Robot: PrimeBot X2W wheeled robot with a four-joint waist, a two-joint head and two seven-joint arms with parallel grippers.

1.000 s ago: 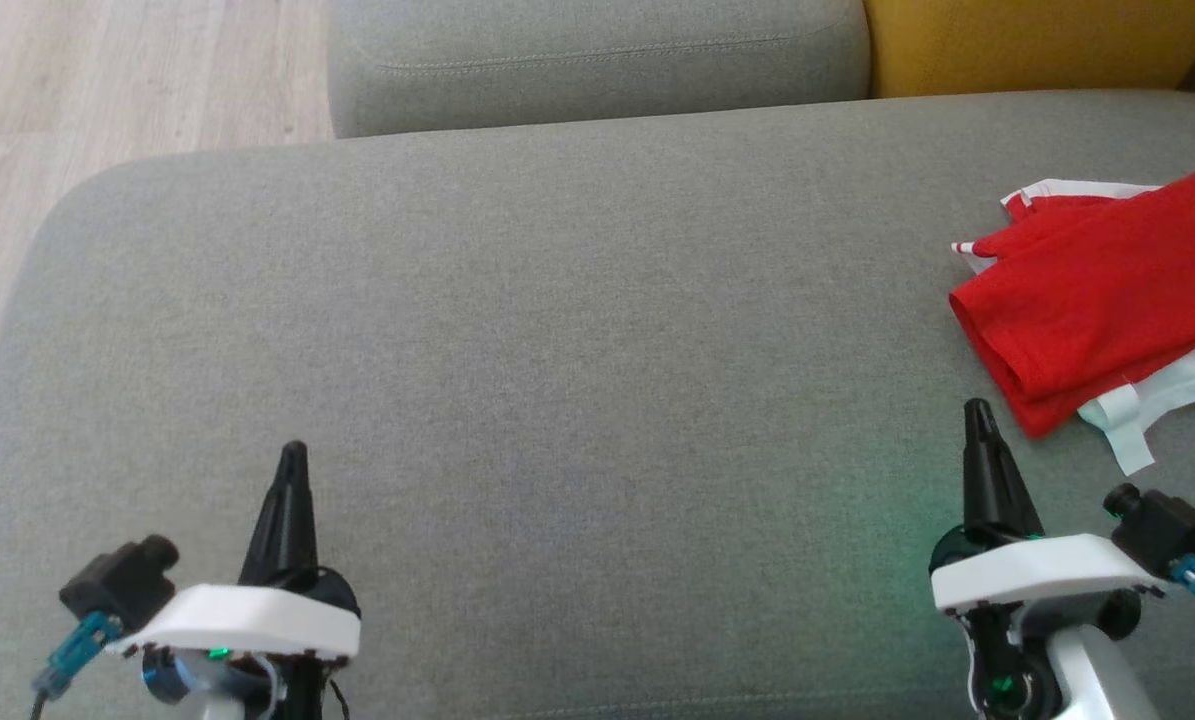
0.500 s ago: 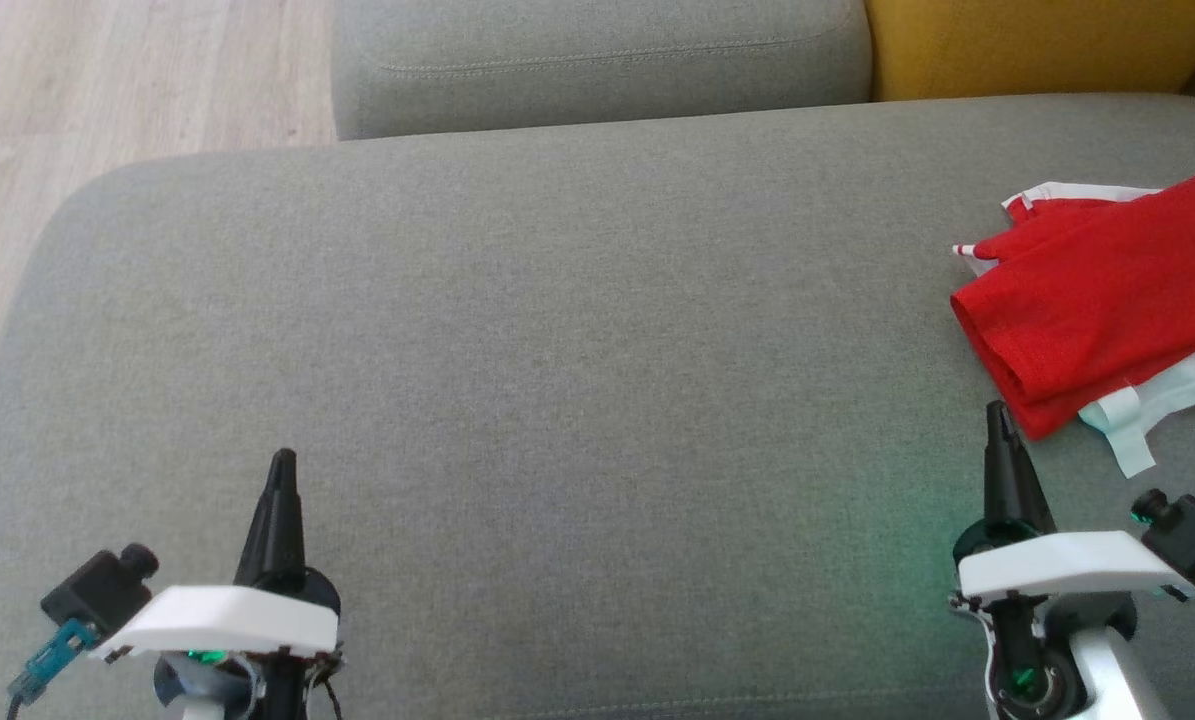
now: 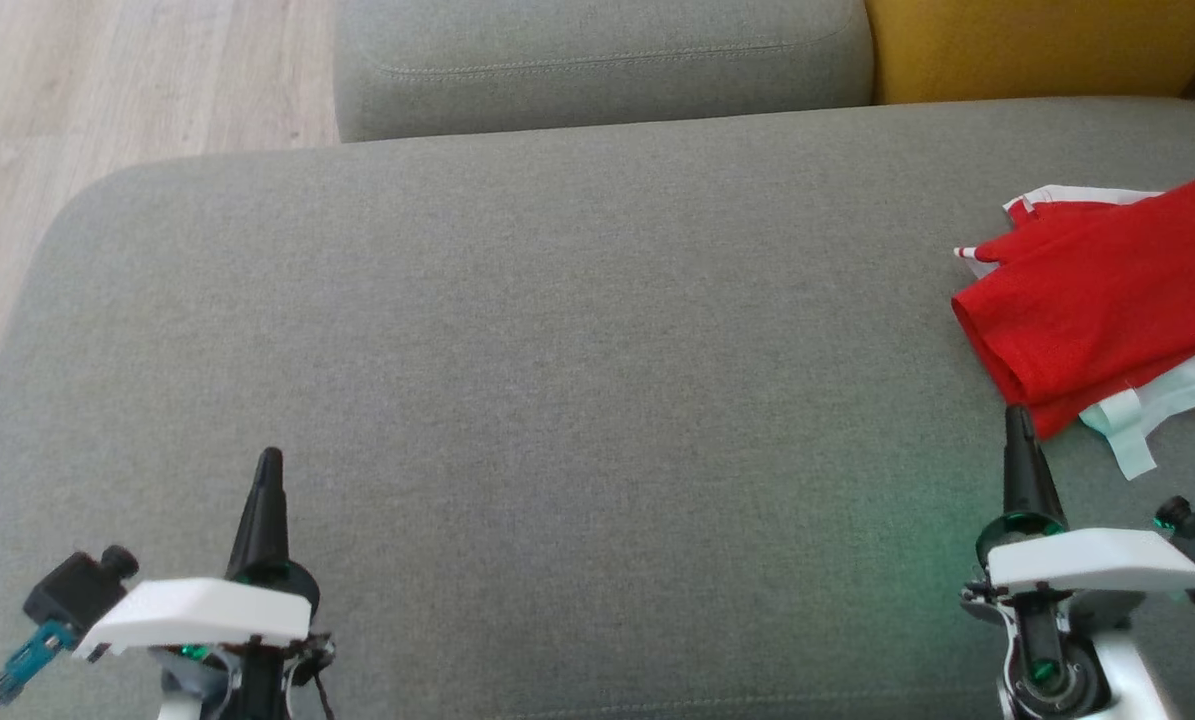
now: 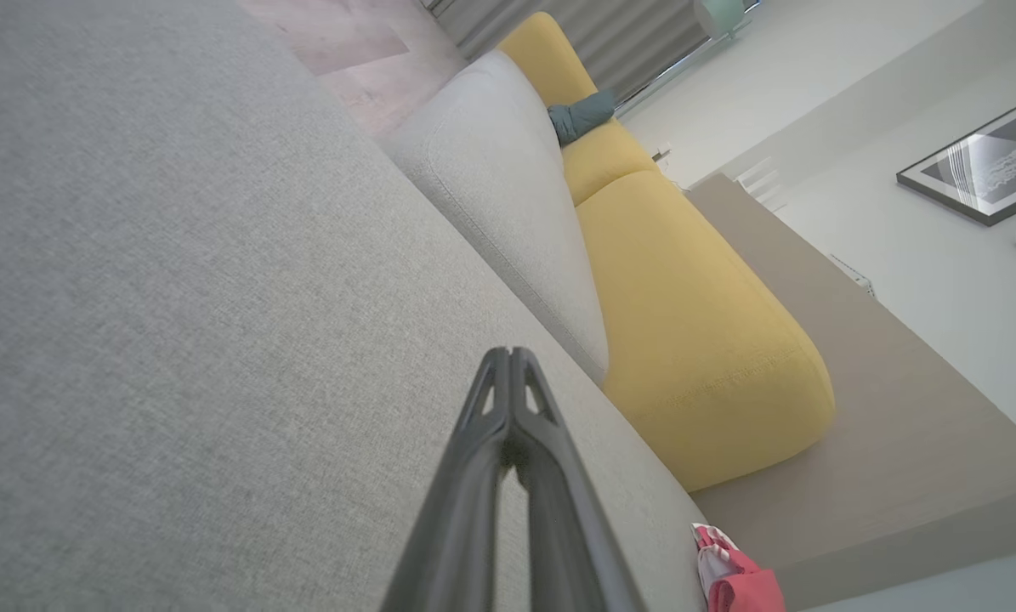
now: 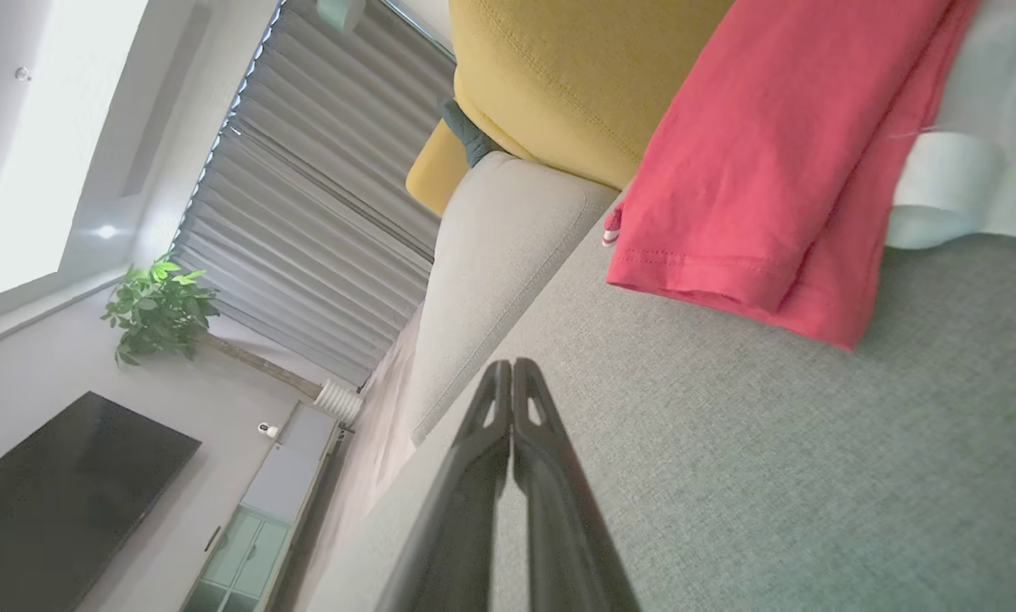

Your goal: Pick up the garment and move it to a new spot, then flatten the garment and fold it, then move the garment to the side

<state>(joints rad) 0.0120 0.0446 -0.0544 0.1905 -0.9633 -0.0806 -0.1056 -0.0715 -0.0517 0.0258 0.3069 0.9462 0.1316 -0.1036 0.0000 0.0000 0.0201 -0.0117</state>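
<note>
While the garment (image 3: 1097,310) lies folded at the right end of the grey seat cushion (image 3: 557,380), red layers uppermost and white lining showing beneath, both my grippers stand over that cushion's near edge. My left gripper (image 3: 269,458) is toward its left end, jaws pressed together, holding nothing. My right gripper (image 3: 1016,414) is toward its right end, jaws likewise together and empty, tip near the garment's corner.

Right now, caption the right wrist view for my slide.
Shut right gripper over grey sofa seat, folded red shorts lying just ahead.
</note>
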